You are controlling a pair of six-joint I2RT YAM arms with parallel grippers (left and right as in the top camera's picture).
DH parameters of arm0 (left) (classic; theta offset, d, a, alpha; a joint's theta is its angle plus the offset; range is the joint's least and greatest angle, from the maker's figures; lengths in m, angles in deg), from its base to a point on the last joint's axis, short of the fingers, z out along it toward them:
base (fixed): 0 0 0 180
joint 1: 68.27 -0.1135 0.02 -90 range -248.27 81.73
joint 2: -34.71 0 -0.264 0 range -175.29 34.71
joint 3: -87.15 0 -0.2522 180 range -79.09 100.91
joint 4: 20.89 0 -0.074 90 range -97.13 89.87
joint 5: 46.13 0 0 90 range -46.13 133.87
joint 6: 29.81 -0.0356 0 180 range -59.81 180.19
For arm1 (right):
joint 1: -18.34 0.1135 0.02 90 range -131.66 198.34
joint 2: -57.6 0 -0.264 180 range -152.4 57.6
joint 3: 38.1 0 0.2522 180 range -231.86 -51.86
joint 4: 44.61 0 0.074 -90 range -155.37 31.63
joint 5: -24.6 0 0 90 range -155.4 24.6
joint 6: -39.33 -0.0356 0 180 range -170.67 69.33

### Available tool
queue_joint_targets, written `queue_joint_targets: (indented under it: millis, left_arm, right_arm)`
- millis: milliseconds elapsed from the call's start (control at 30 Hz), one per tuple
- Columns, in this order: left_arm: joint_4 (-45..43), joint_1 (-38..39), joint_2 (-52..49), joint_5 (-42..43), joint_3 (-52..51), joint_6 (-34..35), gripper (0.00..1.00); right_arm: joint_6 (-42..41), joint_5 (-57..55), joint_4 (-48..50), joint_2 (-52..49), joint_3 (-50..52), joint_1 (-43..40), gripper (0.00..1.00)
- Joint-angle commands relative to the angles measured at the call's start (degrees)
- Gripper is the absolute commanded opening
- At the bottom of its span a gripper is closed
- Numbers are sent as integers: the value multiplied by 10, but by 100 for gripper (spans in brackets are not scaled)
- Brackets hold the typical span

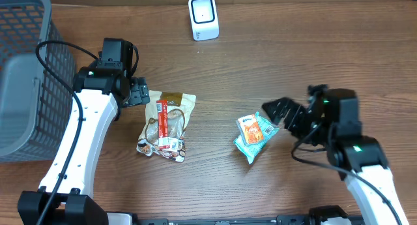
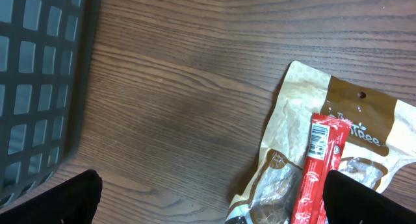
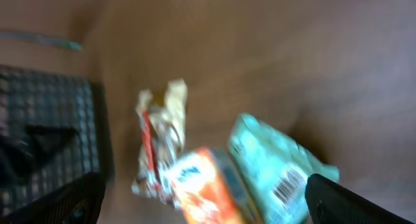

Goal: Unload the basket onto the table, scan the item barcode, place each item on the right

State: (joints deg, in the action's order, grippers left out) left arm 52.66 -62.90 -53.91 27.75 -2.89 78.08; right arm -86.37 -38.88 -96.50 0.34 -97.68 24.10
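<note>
Counter: brown wood-grain counter (image 1: pixel 273 68), matt, with fine streaks
Basket: one grey plastic mesh basket (image 1: pixel 26 68) with square-holed walls, at the counter's left edge towards the far-left corner; contents cannot be told
Scanner: one white rounded box scanner (image 1: pixel 203 17), upright at the middle of the far edge
Pouch: one tan crinkled pouch (image 1: pixel 171 107), flat, left of the counter's middle; one red glossy stick packet (image 1: pixel 164 124) lies lengthwise on it, a barcode at its end
Items: one teal crinkled packet (image 1: pixel 251 143), barcode showing in the blurred right wrist view, right of the counter's middle; one orange glossy packet (image 1: pixel 260 127) lies on it
Left fingers: left gripper (image 1: pixel 144 93) spread wide, released, well above the counter
Right fingers: right gripper (image 1: pixel 277 115) spread wide, grasping nothing, tips clear of the orange packet; contact with the teal packet cannot be told
</note>
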Motion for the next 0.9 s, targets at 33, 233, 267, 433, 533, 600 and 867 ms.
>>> queue_joint_targets:
  millis: [33, 233, 267, 433, 533, 600, 867]
  left_arm:
    - [-1, -1, -2, -5, 0, -1, 100]
    - [-1, -1, -2, -6, 0, -1, 100]
    - [-1, -1, -2, -6, 0, -1, 100]
    - [-1, -1, -2, -6, 0, -1, 100]
    - [-1, -1, -2, -6, 0, -1, 100]
    - [-1, -1, -2, -6, 0, -1, 100]
    - [-1, -1, -2, -6, 0, -1, 100]
  right_arm:
    - [21, -65, -24, 40, -24, -14, 69]
    - [12, -195, -122, 6, -8, -18, 4]
    - [12, -194, -126, -6, -3, -18, 4]
    - [12, -166, -118, -80, 16, -9, 4]
    - [12, -130, -105, -126, 16, -8, 4]
    - [12, -97, -92, -151, 16, -9, 4]
    - [17, 22, -55, -177, 16, -8, 4]
